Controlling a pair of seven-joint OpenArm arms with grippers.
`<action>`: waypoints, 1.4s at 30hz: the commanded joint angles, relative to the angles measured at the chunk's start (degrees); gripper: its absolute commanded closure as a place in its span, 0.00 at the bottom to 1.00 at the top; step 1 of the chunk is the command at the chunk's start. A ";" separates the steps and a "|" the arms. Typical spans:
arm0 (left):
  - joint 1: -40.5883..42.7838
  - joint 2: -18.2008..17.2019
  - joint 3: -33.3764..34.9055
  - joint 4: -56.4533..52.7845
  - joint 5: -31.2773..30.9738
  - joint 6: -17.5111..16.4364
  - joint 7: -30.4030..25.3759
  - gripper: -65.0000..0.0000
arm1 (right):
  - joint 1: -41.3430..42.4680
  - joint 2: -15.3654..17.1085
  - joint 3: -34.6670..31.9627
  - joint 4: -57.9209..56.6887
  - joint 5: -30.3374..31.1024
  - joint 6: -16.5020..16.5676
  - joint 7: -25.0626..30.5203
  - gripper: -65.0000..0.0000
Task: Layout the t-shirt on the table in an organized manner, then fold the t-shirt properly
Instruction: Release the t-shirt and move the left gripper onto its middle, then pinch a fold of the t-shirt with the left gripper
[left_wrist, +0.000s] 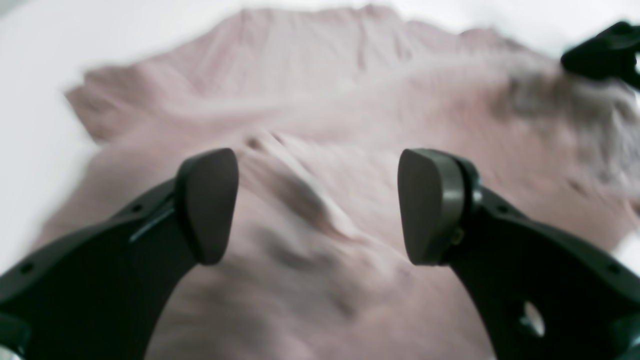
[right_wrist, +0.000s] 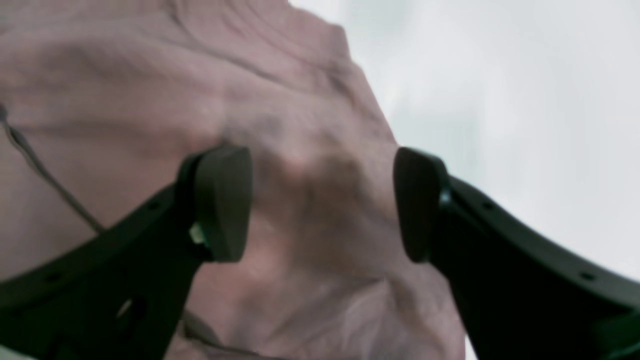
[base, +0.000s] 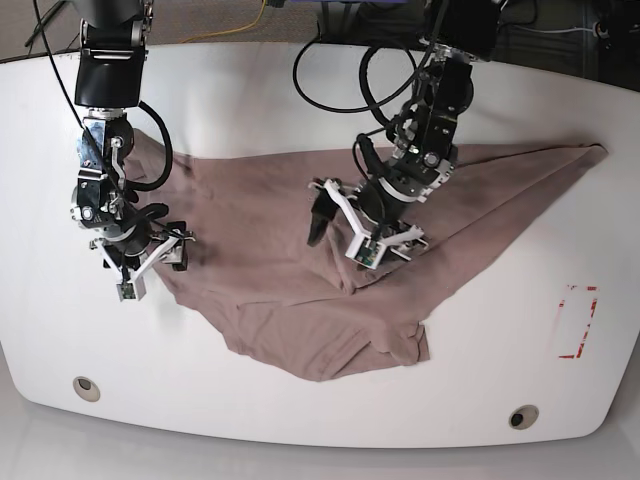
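Right now the t-shirt (base: 330, 250) lies rumpled across the middle of the table (base: 300, 410), a mauve-brown spread running from the left-centre of the base view out to a long point near the upper right edge, with a bunched, folded-over lump at its lower edge below centre. The right gripper (base: 150, 255), at the left of that view, hangs over the shirt's left margin where cloth meets bare white top; its own camera shows the pads (right_wrist: 222, 202) standing well apart with wrinkled fabric behind them and nothing pinched between. The left gripper (base: 355, 230) sits over the middle of the shirt, just above a raised crease, and its wrist view likewise shows both pads (left_wrist: 210, 205) spread wide with cloth beneath and nothing in their grasp; whether the tips touch the fabric I cannot tell. A red tape rectangle (base: 578, 322) marks the table at the right, clear of the shirt, and two round grommet holes (base: 86, 388) sit near the bottom edge.
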 joint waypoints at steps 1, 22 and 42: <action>-0.05 0.45 0.83 0.81 -0.41 1.61 -1.73 0.30 | 0.80 1.29 0.38 1.06 0.18 0.19 1.36 0.34; 1.88 -1.40 3.12 -0.95 5.30 2.14 -1.73 0.30 | 0.01 0.94 0.38 1.06 0.18 0.19 1.36 0.35; 1.44 -2.54 3.38 -7.01 4.95 1.97 -1.73 0.30 | 0.01 0.85 0.46 1.15 0.27 0.19 1.36 0.35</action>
